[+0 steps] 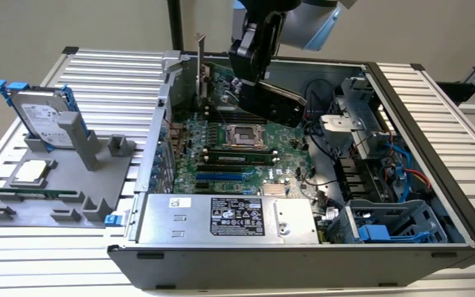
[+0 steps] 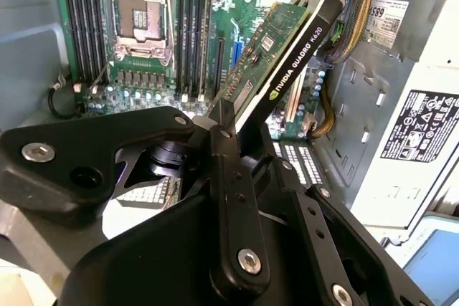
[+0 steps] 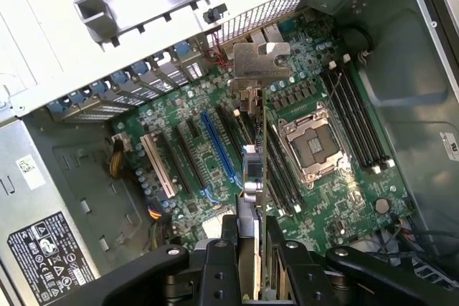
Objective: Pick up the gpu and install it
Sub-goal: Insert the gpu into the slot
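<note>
My gripper hangs over the back of the open computer case, shut on the gpu. The card is held tilted above the motherboard, black cooler towards the exterior view's right and silver end bracket towards the case's rear wall. In the second wrist view the gpu slants up out of the gripper, showing green board and black edge. In the first wrist view the gpu shows edge-on, its bracket above the expansion slots near the blue slot, and the gripper clamps its near end.
A silver hard drive in a blue caddy stands on a grey fixture at the exterior view's left, with a processor and a memory stick. Inside the case are the power supply, the empty processor socket and cabled drive bays.
</note>
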You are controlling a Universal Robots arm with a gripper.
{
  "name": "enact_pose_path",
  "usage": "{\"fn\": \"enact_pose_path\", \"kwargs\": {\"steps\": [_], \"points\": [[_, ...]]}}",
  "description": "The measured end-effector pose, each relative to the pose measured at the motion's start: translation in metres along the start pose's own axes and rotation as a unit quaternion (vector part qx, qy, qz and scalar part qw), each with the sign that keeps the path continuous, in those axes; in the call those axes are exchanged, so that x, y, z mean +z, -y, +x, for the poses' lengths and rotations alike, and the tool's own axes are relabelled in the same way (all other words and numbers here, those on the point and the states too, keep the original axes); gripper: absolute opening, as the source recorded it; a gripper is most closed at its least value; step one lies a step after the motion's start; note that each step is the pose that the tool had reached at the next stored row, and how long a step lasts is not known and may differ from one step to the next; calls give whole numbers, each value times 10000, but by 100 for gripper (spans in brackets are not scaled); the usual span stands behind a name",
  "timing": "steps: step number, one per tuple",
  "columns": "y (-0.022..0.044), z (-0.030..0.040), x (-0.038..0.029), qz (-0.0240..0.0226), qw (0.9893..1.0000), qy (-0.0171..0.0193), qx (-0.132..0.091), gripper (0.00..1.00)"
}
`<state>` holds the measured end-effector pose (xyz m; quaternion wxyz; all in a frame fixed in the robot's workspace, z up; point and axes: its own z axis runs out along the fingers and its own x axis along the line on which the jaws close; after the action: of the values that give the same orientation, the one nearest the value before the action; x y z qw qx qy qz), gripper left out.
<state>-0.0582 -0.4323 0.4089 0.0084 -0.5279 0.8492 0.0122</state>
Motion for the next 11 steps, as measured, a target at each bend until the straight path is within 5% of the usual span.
{"fn": "enact_pose_path", "kwargs": {"steps": [11], "points": [[0,0,0,-7,9997,-3,-248,0]]}}
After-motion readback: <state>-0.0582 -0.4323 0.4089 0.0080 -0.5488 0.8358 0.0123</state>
